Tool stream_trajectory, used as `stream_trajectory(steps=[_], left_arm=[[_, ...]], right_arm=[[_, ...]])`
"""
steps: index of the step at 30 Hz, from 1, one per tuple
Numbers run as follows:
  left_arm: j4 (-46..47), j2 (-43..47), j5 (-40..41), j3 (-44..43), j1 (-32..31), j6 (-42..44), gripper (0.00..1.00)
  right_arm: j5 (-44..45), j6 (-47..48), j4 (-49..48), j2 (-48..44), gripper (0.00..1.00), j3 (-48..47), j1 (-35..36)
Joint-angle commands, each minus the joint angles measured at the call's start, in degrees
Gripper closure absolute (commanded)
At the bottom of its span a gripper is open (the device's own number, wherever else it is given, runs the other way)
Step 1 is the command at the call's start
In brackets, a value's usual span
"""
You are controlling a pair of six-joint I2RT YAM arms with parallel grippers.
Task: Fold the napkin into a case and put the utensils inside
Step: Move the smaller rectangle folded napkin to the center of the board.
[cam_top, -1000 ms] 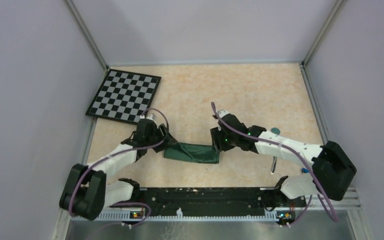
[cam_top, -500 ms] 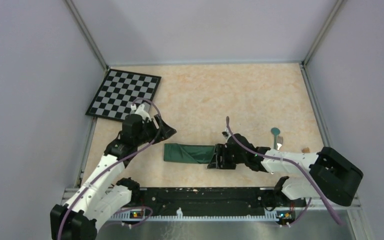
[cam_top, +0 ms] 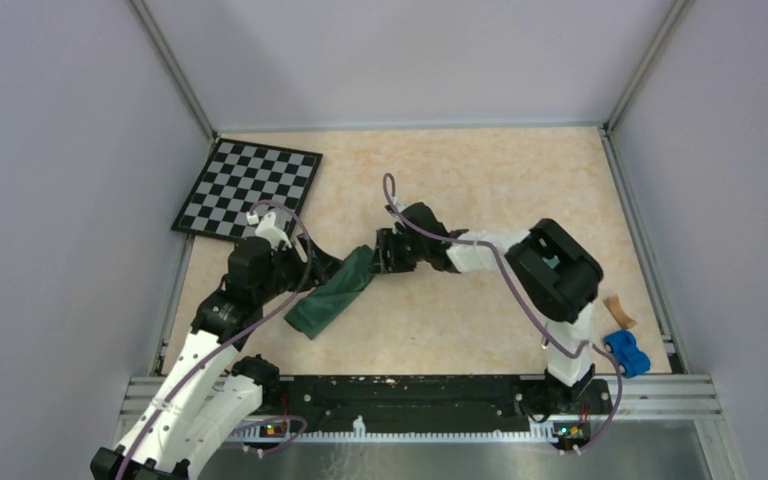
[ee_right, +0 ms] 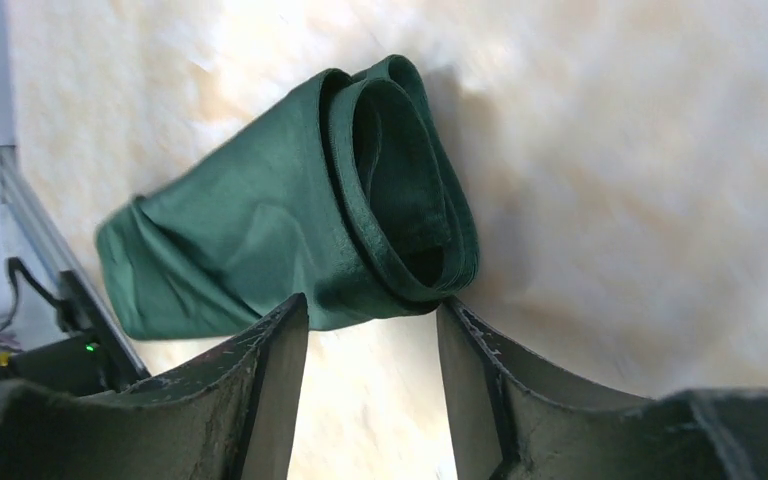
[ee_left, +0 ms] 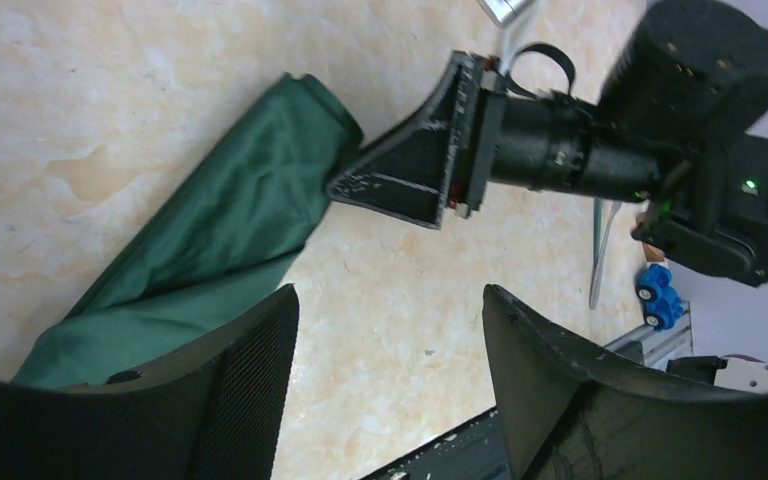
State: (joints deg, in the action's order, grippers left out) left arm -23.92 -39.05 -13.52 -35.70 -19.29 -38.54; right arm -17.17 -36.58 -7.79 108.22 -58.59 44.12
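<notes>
The case [cam_top: 331, 296] lies slantwise on the worktop [cam_top: 480, 180], its open mouth at the end toward 1 to 2 o'clock in the top view. The right hand [ee_right: 370, 305], fingers spread and empty, sits right at that mouth. It is nearer to it than the left hand [ee_left: 388, 300], likewise spread, beside the case's middle.

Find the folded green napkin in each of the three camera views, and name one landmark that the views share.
Top external: the folded napkin lies slantwise, left of centre.
Left wrist: the folded napkin fills the left half, lower left to upper middle.
Right wrist: the folded napkin sits centre, open end facing the camera.
Shared landmark: the right gripper at the napkin's open end.
</notes>
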Motion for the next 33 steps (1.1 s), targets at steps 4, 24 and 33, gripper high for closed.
stream_trajectory(steps=[4, 24, 33], left_arm=[[-2.80, 3.56, 4.66, -4.30, 0.15, 2.25, 0.26], [-6.03, 4.85, 4.73, -9.44, 0.14, 2.49, 0.23], [-3.58, 3.19, 2.18, -8.87, 0.13, 1.76, 0.21]], right_arm=[[-10.66, 3.47, 4.70, 9.99, 0.44, -16.87, 0.24], [-12.09, 0.35, 5.57, 24.26, 0.58, -35.36, 7.57], [-8.29, 5.27, 15.66, 14.38, 0.40, -32.31, 5.39]])
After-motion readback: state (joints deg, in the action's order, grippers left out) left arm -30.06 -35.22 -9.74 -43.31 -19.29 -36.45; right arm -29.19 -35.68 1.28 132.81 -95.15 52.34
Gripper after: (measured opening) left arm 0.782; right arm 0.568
